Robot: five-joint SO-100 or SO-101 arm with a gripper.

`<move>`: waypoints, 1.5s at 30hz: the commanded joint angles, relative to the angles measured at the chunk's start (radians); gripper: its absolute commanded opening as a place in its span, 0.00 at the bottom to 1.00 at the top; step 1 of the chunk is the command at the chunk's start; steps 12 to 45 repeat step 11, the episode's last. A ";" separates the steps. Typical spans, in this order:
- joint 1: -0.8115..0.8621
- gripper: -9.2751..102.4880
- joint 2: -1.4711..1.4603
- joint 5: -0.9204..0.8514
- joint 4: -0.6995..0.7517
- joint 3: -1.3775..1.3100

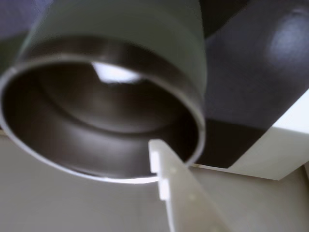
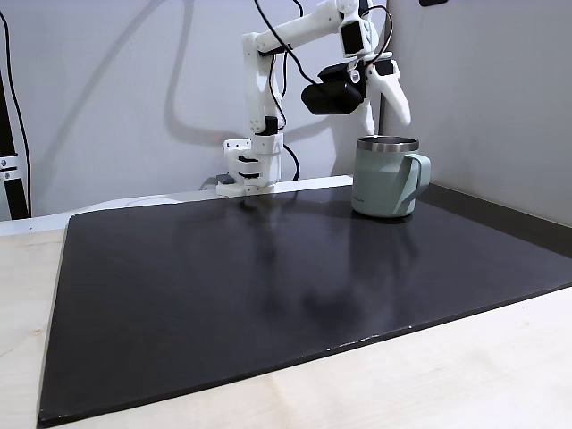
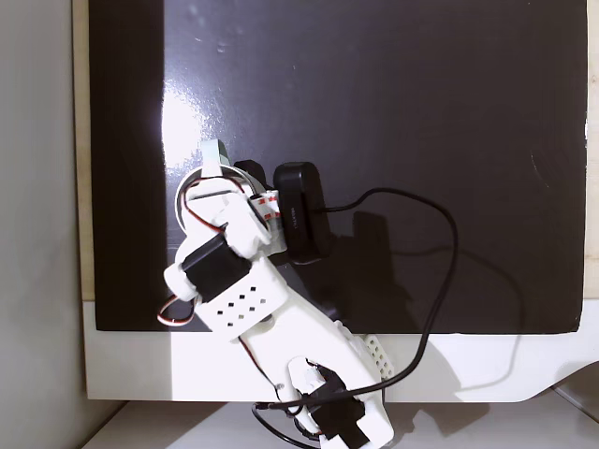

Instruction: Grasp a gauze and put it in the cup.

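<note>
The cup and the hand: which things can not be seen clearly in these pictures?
- Cup in a fixed view from above: mostly covered by the arm.
- Cup bottom in the wrist view: dark, blurred; a bright patch, contents unclear.
- Hand: open, but only one finger shows in the wrist view.

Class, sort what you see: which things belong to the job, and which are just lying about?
Belong to the job: cup; hand above it.
Just lying about: black mat; black cable; wooden tabletop.
</note>
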 commanded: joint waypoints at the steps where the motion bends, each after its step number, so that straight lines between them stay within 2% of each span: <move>1: 0.002 0.46 0.009 -0.006 -0.012 -0.063; 45: 0.006 0.45 0.018 -0.008 -0.009 -0.057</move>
